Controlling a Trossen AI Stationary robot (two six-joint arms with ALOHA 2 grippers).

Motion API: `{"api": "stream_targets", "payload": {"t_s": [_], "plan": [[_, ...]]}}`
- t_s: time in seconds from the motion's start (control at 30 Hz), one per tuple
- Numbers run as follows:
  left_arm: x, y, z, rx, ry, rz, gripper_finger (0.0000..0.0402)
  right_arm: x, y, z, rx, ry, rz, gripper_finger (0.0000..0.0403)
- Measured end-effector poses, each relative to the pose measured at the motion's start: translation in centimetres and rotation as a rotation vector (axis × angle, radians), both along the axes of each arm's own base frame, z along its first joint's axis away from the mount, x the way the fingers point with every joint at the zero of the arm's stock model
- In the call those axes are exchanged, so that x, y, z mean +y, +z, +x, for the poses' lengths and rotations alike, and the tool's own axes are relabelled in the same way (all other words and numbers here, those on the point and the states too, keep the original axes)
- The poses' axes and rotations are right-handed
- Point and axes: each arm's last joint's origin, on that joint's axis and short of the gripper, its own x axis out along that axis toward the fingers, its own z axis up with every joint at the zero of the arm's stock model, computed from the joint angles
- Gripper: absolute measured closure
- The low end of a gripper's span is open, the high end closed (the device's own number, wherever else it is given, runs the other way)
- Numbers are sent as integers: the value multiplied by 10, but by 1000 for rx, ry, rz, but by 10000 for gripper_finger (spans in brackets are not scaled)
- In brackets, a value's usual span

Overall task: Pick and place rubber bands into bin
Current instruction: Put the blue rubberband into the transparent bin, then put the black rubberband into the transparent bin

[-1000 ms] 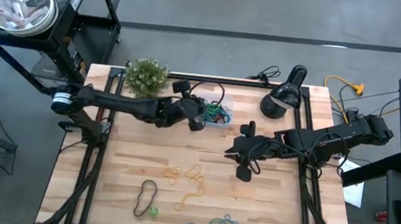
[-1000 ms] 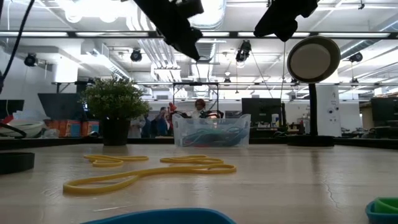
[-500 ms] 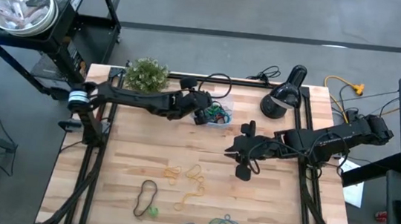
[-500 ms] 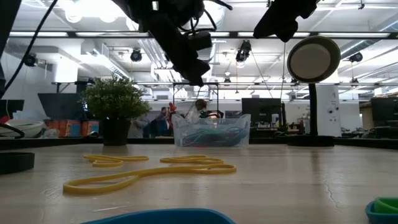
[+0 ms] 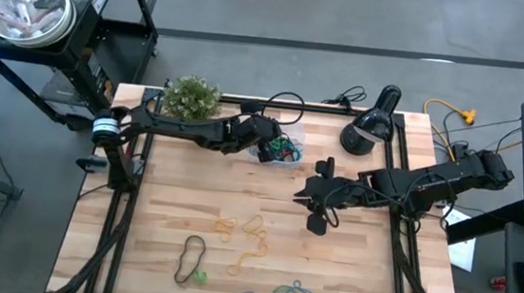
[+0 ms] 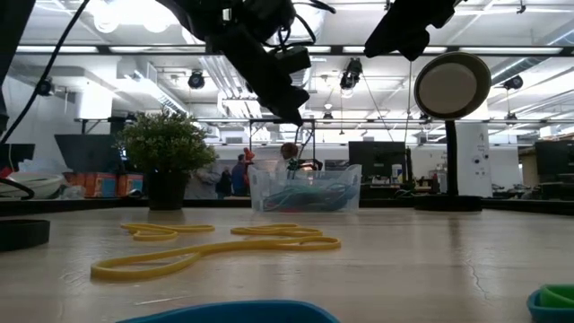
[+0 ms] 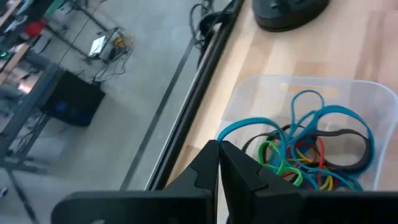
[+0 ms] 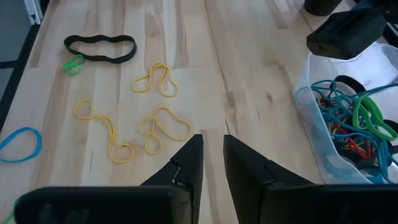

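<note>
While the left gripper hangs closed over the bin; right gripper parted, empty.

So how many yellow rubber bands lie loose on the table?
3: a small yellow band, another right beside it, and a longer one nearer the front edge. More may be hidden in the bin's tangle.

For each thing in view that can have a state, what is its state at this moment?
bin: upright, open-topped, holding a tangle of bands
loose rubber bands: lying flat on the table
left pincer: shut, above the bin's edge, a blue band held in its tips
right pincer: slightly open, empty, above the bare table
desk lamp: standing at the far edge
plant: upright
</note>
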Motion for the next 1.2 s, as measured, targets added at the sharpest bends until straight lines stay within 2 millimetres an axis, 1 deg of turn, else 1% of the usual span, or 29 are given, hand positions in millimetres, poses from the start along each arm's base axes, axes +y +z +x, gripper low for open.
{"api": "stream_targets", "payload": {"t_s": [0.17, 0.47, 0.6, 0.67, 0.8, 0.9, 0.97, 1.07, 1.2], "plan": [[1, -2, 1, 20, -33, 0, 394, 0, 0, 0, 0, 1, -4, 344], [3, -4, 1, 24, -39, -9, 328, -1, 0, 0, -3, -16, -21, 344], [3, -4, 0, 28, -39, -10, 313, -1, 0, 0, -3, -18, -19, 344], [-1, -2, -1, 38, -47, -13, 311, -1, 0, 0, -3, -17, -19, 344], [-17, 9, -11, 87, -91, -28, 310, -1, -2, -1, 8, -4, -27, 344], [-35, 23, -24, 111, -161, -56, 310, -1, -7, -2, 24, 16, -45, 344], [-50, 35, -36, 116, -217, -97, 310, -1, -11, -3, 36, 26, -51, 344], [-70, 51, -56, 120, -282, -166, 310, 0, -18, -5, 66, 87, -30, 344], [-95, 65, -83, 141, -313, -232, 310, 2, -25, -7, 99, 160, 6, 344]]}}
